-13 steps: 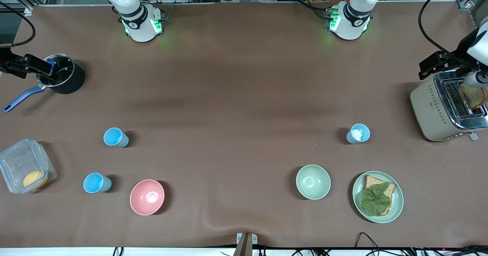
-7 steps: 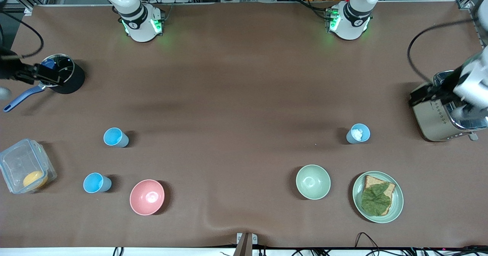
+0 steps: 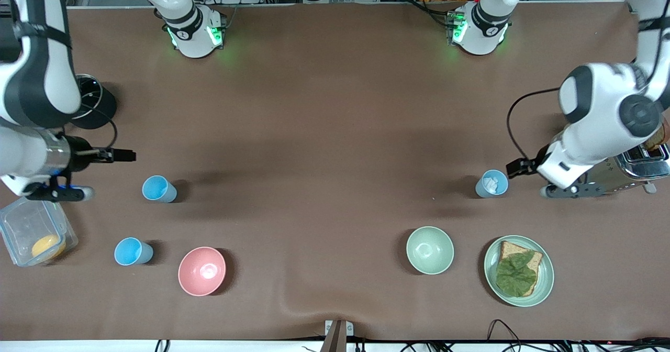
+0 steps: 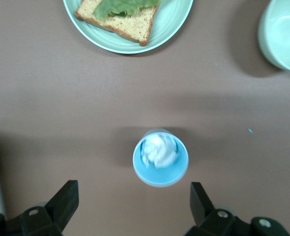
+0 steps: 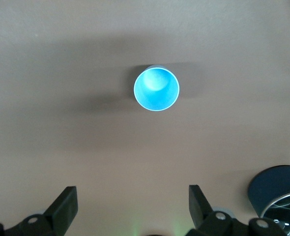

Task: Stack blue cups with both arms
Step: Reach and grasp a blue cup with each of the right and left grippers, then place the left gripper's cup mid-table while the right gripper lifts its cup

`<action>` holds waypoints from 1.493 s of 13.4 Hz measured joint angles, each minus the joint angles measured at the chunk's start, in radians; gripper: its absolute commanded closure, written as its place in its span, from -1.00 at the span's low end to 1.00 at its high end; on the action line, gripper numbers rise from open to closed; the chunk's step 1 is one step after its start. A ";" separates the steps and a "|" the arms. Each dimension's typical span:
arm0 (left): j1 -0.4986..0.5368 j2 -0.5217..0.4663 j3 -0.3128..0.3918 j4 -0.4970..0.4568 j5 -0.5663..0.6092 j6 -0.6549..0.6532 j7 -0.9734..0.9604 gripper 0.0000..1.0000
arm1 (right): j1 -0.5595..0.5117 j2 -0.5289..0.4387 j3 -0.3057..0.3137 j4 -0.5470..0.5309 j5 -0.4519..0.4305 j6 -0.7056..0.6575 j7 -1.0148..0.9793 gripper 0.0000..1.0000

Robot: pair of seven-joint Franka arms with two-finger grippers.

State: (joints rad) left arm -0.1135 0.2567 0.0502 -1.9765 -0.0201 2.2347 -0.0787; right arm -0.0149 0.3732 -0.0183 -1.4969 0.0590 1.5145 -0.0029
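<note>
A greyer-blue cup [image 3: 492,184] with a white lump inside stands toward the left arm's end of the table. My left gripper [image 3: 528,166] hangs open and empty in the air beside it. In the left wrist view the cup [image 4: 160,158] lies just ahead of the open gripper [image 4: 133,206]. A sky-blue cup [image 3: 158,188] stands toward the right arm's end, with a second sky-blue cup [image 3: 133,251] nearer the front camera. My right gripper [image 3: 99,155] hangs open and empty over the table beside the first one. The right wrist view shows one empty sky-blue cup [image 5: 156,89] ahead of the open gripper [image 5: 132,206].
A pink bowl [image 3: 202,271] stands beside the nearer sky-blue cup. A pale green bowl [image 3: 430,250] and a plate [image 3: 546,284] of toast with lettuce stand nearer the front camera than the lump cup. A toaster [image 3: 641,163], a black pot [image 3: 102,108] and a clear box [image 3: 34,231] stand at the table's ends.
Both arms have swung in from the table's ends. The right gripper left the pot and the left gripper left the toaster, each coming beside a blue cup. The cups have not moved.
</note>
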 measured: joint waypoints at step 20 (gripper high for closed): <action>-0.005 0.087 -0.129 -0.031 0.003 0.115 -0.102 1.00 | -0.067 0.288 -0.014 -0.111 -0.057 0.427 -0.047 1.00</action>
State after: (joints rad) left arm -0.1189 0.3440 -0.0788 -2.0077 -0.0173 2.3495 -0.1805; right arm -0.0819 0.6608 -0.0323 -1.6081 0.0016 1.9413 -0.0501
